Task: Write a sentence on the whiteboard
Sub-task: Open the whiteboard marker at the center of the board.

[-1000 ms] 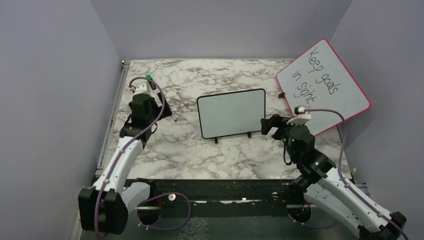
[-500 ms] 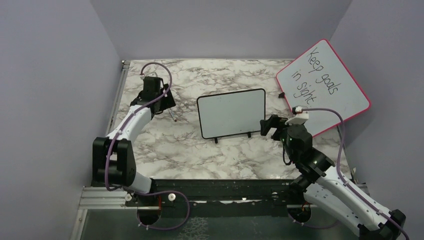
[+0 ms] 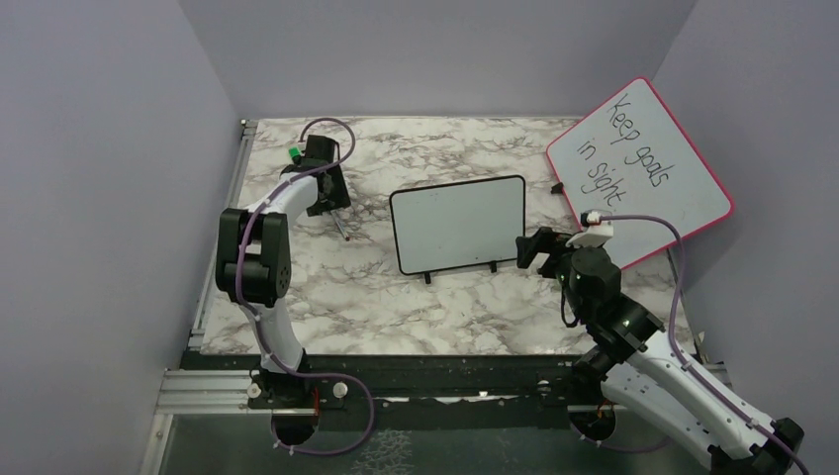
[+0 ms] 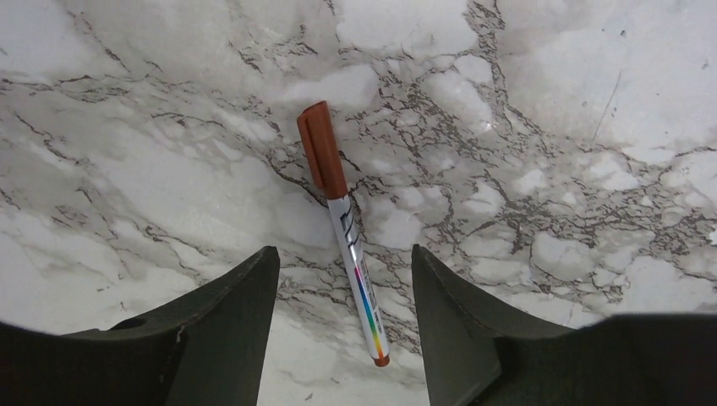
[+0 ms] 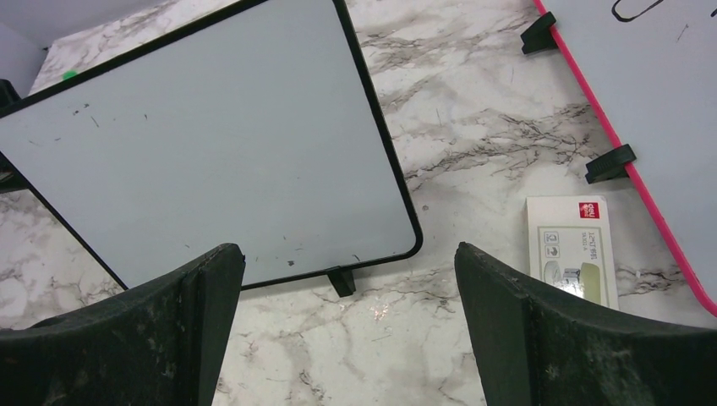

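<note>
The left gripper (image 4: 344, 262) is hanging over the marble table (image 4: 550, 127) with its jaws partly apart, straddling a brown-capped marker (image 4: 338, 211) without touching it. The right gripper (image 5: 348, 249) is gaping wide and holding nothing, just beside the right edge of the whiteboard (image 3: 457, 223). A pink-framed board (image 3: 643, 158) reading "Keep goals in sight" is sitting tilted at the far right, with a small white carton (image 5: 571, 249) lying near its lower edge. The whiteboard is sitting mid-table between both arms, black-framed, its white face showing a few faint specks.
</note>
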Motion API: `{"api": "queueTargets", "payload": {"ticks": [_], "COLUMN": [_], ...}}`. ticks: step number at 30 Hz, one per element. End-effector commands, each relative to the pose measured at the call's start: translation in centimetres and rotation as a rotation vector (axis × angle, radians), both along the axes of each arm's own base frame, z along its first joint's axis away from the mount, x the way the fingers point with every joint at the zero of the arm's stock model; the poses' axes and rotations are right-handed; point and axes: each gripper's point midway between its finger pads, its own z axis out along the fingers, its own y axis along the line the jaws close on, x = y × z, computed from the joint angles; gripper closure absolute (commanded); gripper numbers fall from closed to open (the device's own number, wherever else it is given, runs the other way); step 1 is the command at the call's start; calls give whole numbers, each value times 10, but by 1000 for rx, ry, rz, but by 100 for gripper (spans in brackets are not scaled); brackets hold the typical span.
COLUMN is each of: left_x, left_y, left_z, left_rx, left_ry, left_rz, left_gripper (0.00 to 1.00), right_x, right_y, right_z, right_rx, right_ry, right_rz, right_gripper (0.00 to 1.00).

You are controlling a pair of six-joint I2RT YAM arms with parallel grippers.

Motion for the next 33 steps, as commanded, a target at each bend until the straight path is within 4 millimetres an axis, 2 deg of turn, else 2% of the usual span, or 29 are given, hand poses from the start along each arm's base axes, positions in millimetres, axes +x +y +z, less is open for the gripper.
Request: {"api": "queueTargets", "payload": {"ticks": [1, 8, 14, 19, 24, 28, 33], "left_x": [6, 14, 12, 3, -2, -5, -14], "left_y": [9, 12, 13, 13, 14, 11, -3], "left_z": [-9, -25, -39, -48, -36, -16, 9], "left_rx": [49, 69, 78, 75, 60, 23, -77], "left_ry": [55, 102, 142, 173, 151, 109, 56], "left_rz": [13, 14, 15, 10, 23, 41, 48], "left_gripper": [42, 55, 68, 89, 100, 100, 100], "right_x": [1, 2, 4, 5, 5, 5, 3], "right_y": [-1, -1, 2, 5, 17, 20, 33], "right_z": [0, -2, -4, -3, -2, 4, 13], "right_rx": [-13, -27, -47, -50, -47, -38, -26], "right_ry": [-11, -5, 14, 17, 12, -5, -17], "right_rz": [-1, -7, 8, 20, 85, 105, 174], "right_gripper": [1, 1, 2, 3, 0, 0, 0]}}
